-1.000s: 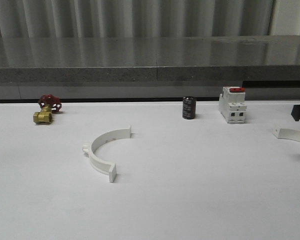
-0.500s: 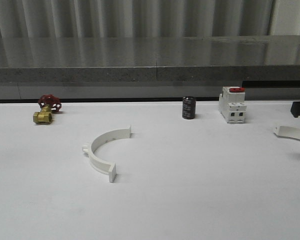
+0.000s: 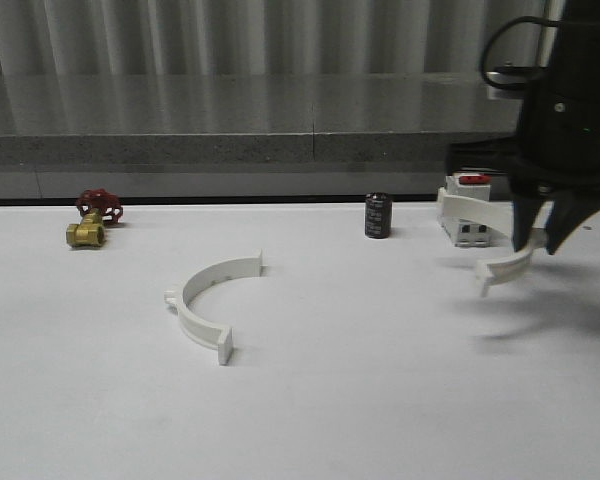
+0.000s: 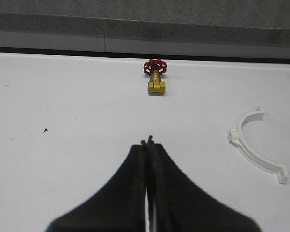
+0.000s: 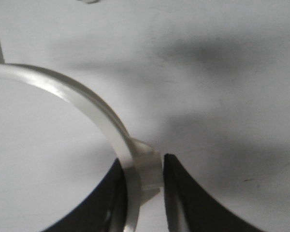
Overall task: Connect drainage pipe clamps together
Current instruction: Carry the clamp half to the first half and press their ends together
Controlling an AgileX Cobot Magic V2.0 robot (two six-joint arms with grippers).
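One white drainage pipe clamp (image 3: 185, 312) lies flat on the white table left of centre, its open side facing right; it is also in the left wrist view (image 4: 233, 137). My right gripper (image 3: 538, 240) holds the other clamp (image 3: 468, 207) in the air at the right, in front of the breaker. In the right wrist view that gripper (image 5: 144, 166) is shut on the small knob on the band's outer curve. My left gripper (image 4: 147, 142) is shut with nothing in it, well away from the lying clamp.
A white breaker with a red top (image 3: 466, 232) stands at the back right, partly behind the held clamp. A black cylinder (image 3: 378, 215) stands beside it. A brass valve with a red handle (image 3: 93, 218) sits at the back left. A grey ledge (image 3: 280, 148) runs behind the table.
The right arm has come in from the right edge. The second clamp, which lay on the table at the far right, is now gripped, lifted and carried left.
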